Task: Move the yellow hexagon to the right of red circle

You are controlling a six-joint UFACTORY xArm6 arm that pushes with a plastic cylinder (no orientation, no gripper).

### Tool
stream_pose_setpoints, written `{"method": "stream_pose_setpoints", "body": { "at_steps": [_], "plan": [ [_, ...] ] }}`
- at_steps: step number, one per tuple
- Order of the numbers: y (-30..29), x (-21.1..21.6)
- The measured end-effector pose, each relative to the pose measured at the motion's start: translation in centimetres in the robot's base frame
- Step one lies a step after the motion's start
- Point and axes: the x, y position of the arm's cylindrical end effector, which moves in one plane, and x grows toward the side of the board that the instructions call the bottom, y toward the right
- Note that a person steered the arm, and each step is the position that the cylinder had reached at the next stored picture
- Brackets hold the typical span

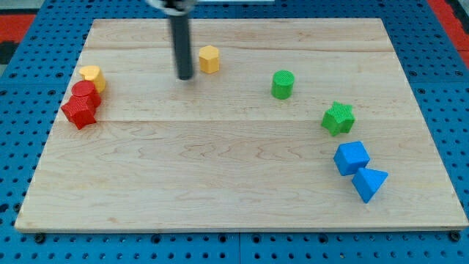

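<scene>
The yellow hexagon [209, 59] lies near the board's top, left of centre. My tip [185, 76] rests on the board just to the hexagon's left and slightly below it, a small gap apart. The red circle [85, 93] lies at the view's left, touching a red star [79, 113] below it and a yellow heart-like block [93, 75] above it.
A green cylinder [283, 84] lies right of centre. A green star [338, 118], a blue cube [352, 158] and a blue triangle [370, 182] lie at the view's right. The wooden board [234, 220] sits on a blue pegboard.
</scene>
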Motion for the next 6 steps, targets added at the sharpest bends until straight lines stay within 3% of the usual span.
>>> {"method": "stream_pose_setpoints", "body": {
  "at_steps": [2, 4, 6],
  "plan": [
    [9.0, -0.1],
    [5.7, -6.2],
    [-4.0, -1.2]
  ]
}}
